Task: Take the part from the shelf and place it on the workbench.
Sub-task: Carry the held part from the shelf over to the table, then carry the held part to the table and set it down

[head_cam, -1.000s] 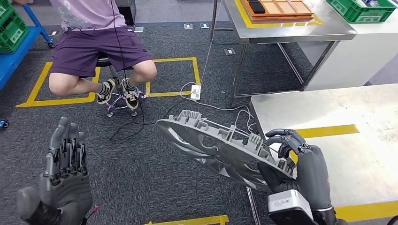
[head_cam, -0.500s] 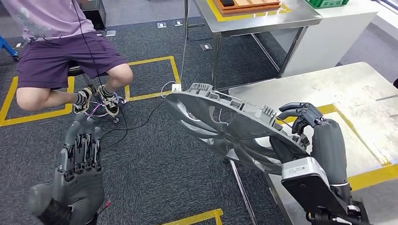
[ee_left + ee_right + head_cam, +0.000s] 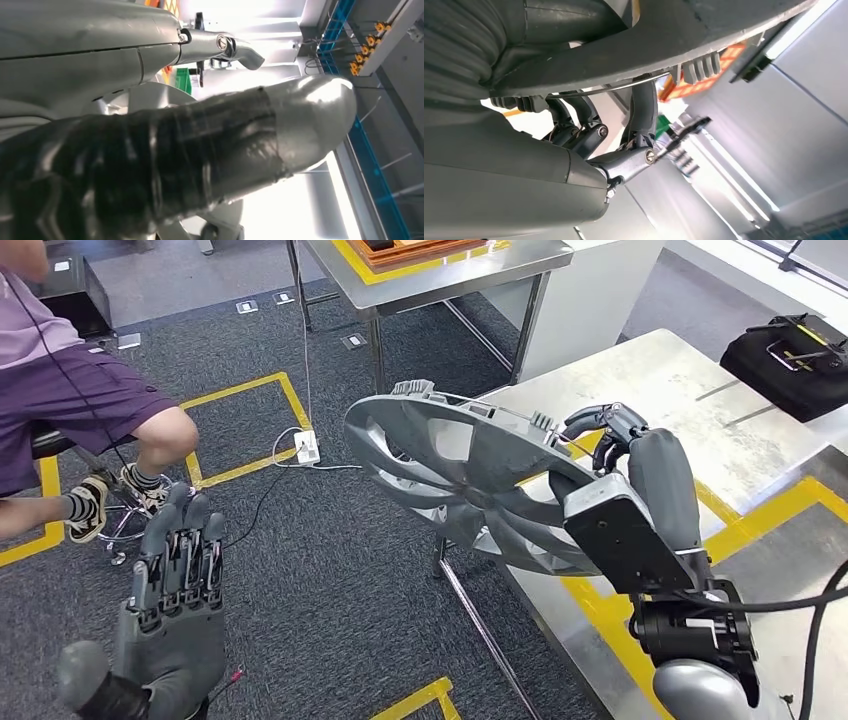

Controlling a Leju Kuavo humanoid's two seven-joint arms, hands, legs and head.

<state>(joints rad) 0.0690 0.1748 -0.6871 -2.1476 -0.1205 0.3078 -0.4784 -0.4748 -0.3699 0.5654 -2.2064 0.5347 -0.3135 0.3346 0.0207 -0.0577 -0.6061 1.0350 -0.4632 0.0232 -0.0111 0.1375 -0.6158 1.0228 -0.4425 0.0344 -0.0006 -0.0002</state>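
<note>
Floor (image 3: 330, 570) is dark grey carpet with yellow tape outlines. Steel tabletop (image 3: 700, 415) on my right, yellow tape stripes across it, black bag (image 3: 790, 350) at its far corner. Second steel table (image 3: 450, 275) further out carries an orange tray (image 3: 415, 250) on a yellow marked patch. Person (image 3: 70, 410) in purple shorts seated at far left, feet on a stool base, white power strip (image 3: 307, 447) with cables on the carpet just beside them. The part (image 3: 470, 490) is a grey wheel cover, spoked, clips standing up round its rim, a thin wire ring running along them. It's in the air, tilted, far edge higher, hanging over the near-left corner of the tabletop and out over the floor, not touching the surface. My right arm comes up from bottom right, forearm raised steeply, black wrist block facing the camera. My right hand (image 3: 615, 440) grips the part at its right rim: fingers hooked over the edge from above, rest of the hand in front of the disc. Right wrist view confirms it, dark fingers (image 3: 644, 107) curled over the rim next to the wire ring. My left hand (image 3: 175, 580) is low on the left over the carpet, palm up, fingers straight, pointing forward and close together, holding nothing, well apart from the part.
</note>
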